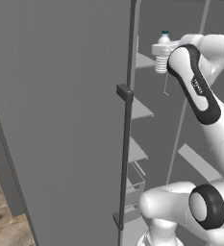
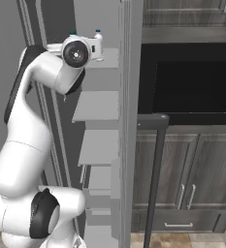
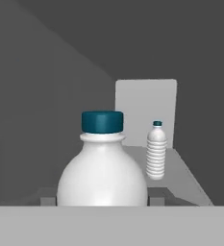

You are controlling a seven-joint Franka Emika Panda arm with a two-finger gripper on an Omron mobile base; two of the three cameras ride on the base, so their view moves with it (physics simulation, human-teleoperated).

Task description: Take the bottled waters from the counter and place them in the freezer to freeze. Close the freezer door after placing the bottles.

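Observation:
Inside the open freezer, my gripper is shut on a bottled water, a white ribbed bottle with a teal cap. From the left base camera the held bottle hangs upright at the level of the top shelf. From the right it sits at the hand, over the top shelf. Deeper in, a second bottled water stands upright on the grey shelf, to the right of the held one and apart from it. The freezer door stands open at the left, its long bar handle toward me.
Lower freezer shelves step down under the hand. To the right of the freezer are a black built-in microwave, dark wood cabinets and a dark vertical bar handle. Wood floor shows at the lower left.

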